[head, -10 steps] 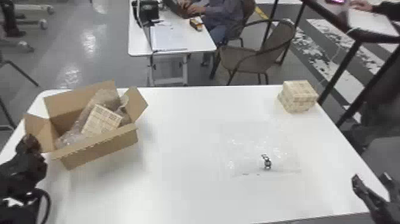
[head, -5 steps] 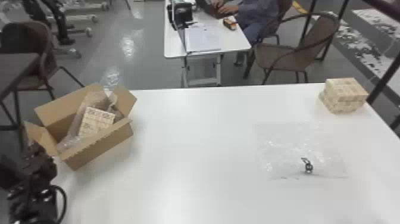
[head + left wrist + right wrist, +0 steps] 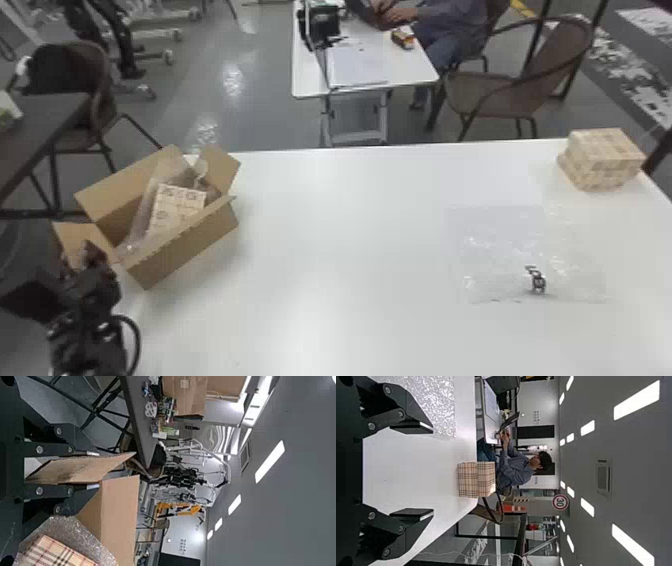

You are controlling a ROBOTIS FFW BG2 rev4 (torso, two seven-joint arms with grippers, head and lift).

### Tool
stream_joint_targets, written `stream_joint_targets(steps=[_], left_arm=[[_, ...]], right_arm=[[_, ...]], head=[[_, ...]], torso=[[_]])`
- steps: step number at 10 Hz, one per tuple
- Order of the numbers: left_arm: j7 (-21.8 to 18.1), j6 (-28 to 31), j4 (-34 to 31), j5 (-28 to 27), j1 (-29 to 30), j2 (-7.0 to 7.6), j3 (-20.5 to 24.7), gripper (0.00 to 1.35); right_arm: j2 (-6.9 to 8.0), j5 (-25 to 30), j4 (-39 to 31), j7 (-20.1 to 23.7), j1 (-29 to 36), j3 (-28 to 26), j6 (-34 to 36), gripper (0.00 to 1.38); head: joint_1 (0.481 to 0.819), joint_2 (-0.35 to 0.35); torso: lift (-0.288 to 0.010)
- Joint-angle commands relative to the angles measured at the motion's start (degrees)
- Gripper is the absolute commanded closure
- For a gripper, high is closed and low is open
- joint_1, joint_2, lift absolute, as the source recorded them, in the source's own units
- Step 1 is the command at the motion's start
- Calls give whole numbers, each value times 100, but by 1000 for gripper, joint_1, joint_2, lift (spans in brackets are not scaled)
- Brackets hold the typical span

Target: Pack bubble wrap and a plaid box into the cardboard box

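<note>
"Where's the cardboard box (image 3: 187, 260)?"

"On the left of the worktop (image 3: 325, 225), open at the top, its flaps spread outward. There's a plaid box (image 3: 176, 202) inside, lying tilted, with bubble wrap (image 3: 167, 172) against it."

"And the left end effector (image 3: 92, 255)?"

"Down at the box's near left corner, by a raised flap (image 3: 75, 469). From the wrist its fingers stand apart, with that flap between them. Whether either one touches the cardboard, I can't tell."

"What about the right end effector (image 3: 431, 470)?"

"Fingers wide apart, nothing between them. The right wrist view has it over the worktop, facing two more plaid boxes (image 3: 600, 160)."

"Two? How are they set?"

"One on top of the other, near the far right corner (the upper one sits a little out of line with the lower)."

"Anything else lying there?"

"A clear sheet (image 3: 500, 250), spread flat on the right side, nearer than the stacked pair and well apart from the cardboard box. It's probably bubble wrap, though the head view is poor on that. A small dark mark (image 3: 537, 282) shows towards its near edge."
</note>
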Motion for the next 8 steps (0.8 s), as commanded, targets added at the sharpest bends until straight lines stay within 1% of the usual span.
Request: stream_joint_targets(steps=[1, 2, 3, 4, 5, 6, 7, 8], left_arm=[[0, -136, -9, 16, 50, -15, -74, 315], [9, -461, -44, 16, 155, -15, -179, 142], [9, -769, -158, 139, 314, -15, -355, 139], [9, -945, -457, 157, 542, -15, -548, 139], [9, -1156, -835, 113, 832, -15, -812, 139], [9, -1340, -1081, 95, 1069, -15, -1058, 140], [0, -1569, -1283, 34, 1316, -15, -1348, 134], [-26, -1534, -1459, 16, 1562, -15, -1682, 130]], right_arm=[[5, -1, -9, 0, -5, 1, 6, 518], [5, -1, -26, 0, -13, 18, 6, 518], [5, -10, -35, 0, -13, 36, 6, 518], [5, -19, -61, 0, -13, 53, 15, 518], [5, -28, -88, 0, -5, 89, 23, 518], [5, -45, -88, 0, -5, 150, 23, 518], [5, -72, -167, 0, 22, 273, 23, 518], [5, -107, -378, -44, 101, 379, 23, 518]], head=[[695, 113], [695, 111], [695, 103], [695, 92], [695, 75], [695, 62], [695, 33], [695, 1]], torso=[[-95], [-95], [-95], [-95], [-95], [-95], [-95], [-95]])
